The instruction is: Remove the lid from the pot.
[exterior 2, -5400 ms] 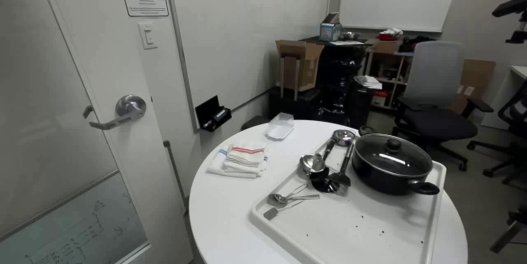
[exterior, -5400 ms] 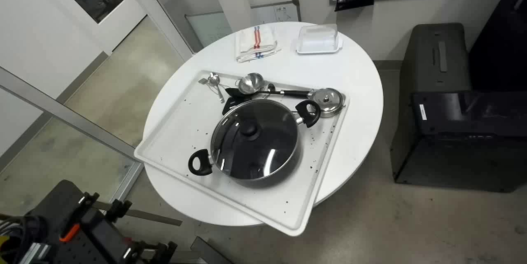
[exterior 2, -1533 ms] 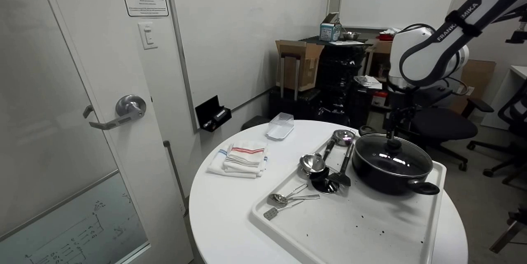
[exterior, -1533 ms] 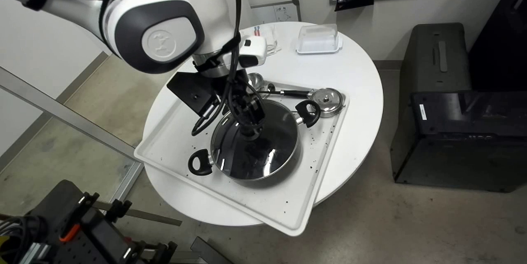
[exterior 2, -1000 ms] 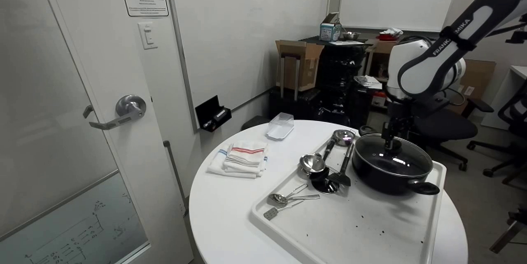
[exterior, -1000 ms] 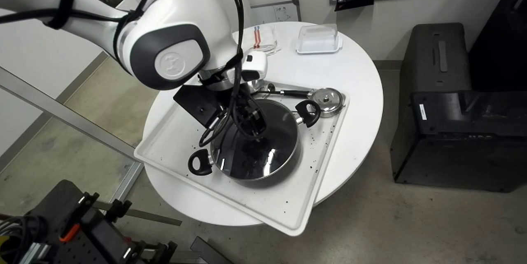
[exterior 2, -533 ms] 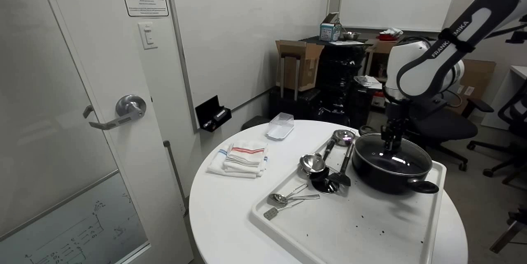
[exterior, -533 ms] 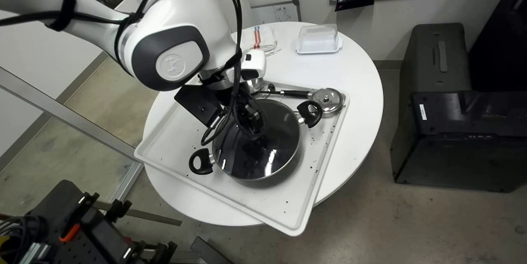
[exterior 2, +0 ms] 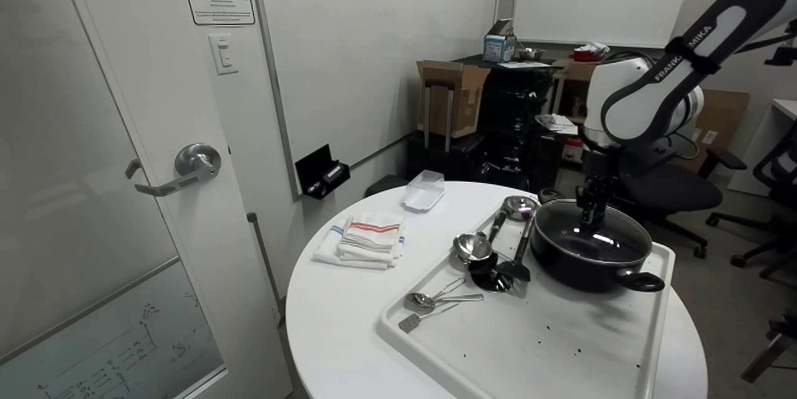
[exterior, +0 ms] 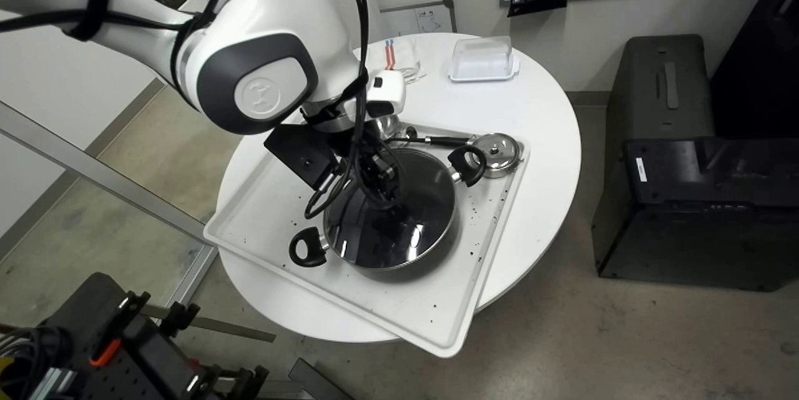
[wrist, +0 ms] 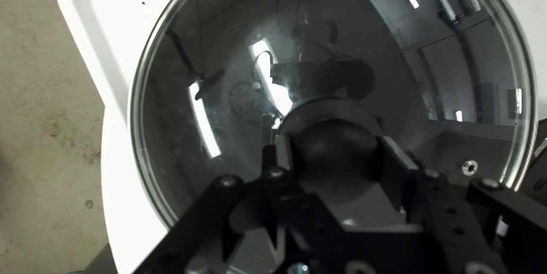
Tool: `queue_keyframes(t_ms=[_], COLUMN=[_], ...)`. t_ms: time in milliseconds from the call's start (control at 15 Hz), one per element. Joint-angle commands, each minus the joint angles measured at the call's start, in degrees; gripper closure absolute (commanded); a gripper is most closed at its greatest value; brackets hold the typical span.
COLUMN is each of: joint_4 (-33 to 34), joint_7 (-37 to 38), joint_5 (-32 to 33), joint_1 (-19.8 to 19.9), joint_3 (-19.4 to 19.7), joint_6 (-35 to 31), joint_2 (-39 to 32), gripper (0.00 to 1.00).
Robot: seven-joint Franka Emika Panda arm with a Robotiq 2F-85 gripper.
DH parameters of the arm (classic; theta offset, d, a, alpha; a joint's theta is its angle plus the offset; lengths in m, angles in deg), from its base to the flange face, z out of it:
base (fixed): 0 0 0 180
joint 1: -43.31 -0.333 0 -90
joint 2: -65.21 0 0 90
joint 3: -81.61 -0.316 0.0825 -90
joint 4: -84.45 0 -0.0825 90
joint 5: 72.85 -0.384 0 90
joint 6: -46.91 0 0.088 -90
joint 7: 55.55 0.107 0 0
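The glass lid (exterior: 412, 225) sits on the black pot (exterior 2: 576, 271) in both exterior views, with no gap showing at the rim. From above, in the wrist view, the lid's clear disc (wrist: 222, 56) and metal rim fill most of the picture. Its dark knob (wrist: 335, 141) lies between the pads of my gripper (wrist: 337, 154), which is shut on it, one finger touching each side. In an exterior view my gripper (exterior 2: 591, 220) points straight down over the lid's centre. The arm hides part of the lid and the knob in an exterior view.
The pot stands on a white tray (exterior 2: 529, 337) on a round table. Close by lie a metal cup (exterior 2: 473, 248), a black spatula (exterior 2: 515, 269), small metal utensils (exterior 2: 423, 300) and a small lidded metal pan (exterior: 495, 151). Folded towels (exterior 2: 367, 240) and a plastic box (exterior: 482, 60) stand farther off.
My gripper has come down over the knob and closed on it. Since half a second ago the pot, lid and handles have shifted and turned slightly, with the arm barely moving.
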Motion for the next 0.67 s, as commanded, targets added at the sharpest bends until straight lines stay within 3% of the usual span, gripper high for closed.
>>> queue_keyframes(t_ms=[0,333,600], joint_4=[-1.9,-4.9,-7.2], joint_7=[-1.8,-3.5,-3.3], joint_5=[-1.9,-2.2,-1.1], joint_1=[1.8,2.8,1.3], joint_3=[-1.9,-3.4,-3.7], joint_6=[0.2,0.5,0.7], joint_2=[3.1,7.1,10.1], gripper=[0.74,0.74,0.74])
